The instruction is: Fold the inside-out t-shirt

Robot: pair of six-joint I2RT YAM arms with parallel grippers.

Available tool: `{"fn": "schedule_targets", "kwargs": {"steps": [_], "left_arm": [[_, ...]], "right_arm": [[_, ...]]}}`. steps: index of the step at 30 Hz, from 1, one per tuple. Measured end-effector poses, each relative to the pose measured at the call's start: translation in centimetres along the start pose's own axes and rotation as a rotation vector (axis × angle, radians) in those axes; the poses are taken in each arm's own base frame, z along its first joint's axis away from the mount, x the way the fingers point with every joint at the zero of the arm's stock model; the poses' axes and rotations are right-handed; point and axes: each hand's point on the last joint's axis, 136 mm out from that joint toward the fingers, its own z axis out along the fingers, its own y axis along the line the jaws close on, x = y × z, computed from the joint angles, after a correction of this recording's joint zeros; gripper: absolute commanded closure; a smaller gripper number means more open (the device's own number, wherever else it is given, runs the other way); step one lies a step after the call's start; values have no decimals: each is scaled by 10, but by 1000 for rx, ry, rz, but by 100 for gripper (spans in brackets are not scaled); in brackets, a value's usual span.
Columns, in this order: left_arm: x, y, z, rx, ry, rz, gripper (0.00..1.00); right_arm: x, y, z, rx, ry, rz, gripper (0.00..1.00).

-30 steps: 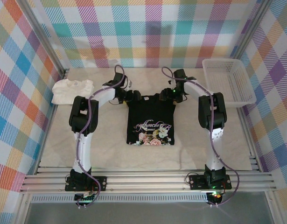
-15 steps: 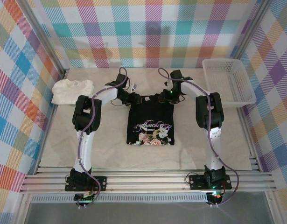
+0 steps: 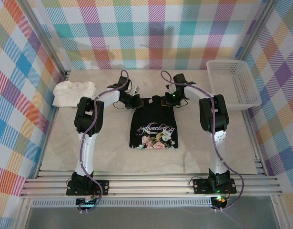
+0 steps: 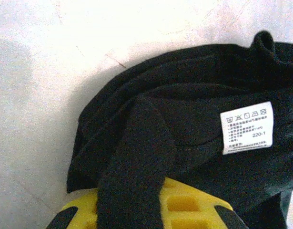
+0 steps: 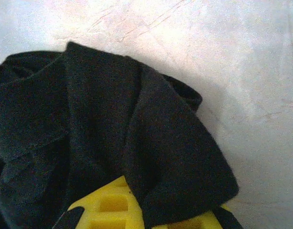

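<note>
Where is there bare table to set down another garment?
Widest: the table between the black t-shirt and the near rails. Also free: below the white garment, left of the left arm; below the basket, right of the right arm. Crowded: the shirt's far edge, where the left hand and right hand grip it.

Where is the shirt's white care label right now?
In the left wrist view the care label sits right of centre on the bunched black t-shirt, just above the yellow fingers of the left gripper.
</note>
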Motion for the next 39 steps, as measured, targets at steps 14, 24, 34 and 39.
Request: {"fn": "schedule_targets", "kwargs": {"steps": [14,24,34,39], "left_arm": [[-45,-39,-80,102,-255,27,100],[-103,-100,-145,114,-421,147,100],[-153,-186,-249,138,-657,374,100],[-100,-124,-186,84,-488,270,100]], "right_arm": [[-37,58,-91,-224,-307,-91,100],[-97,97,-142,-234,-465,-205,100],[-156,162,-233,-272,-704,-429,100],[-122,128,-181,-271,-577,-368,100]]}}
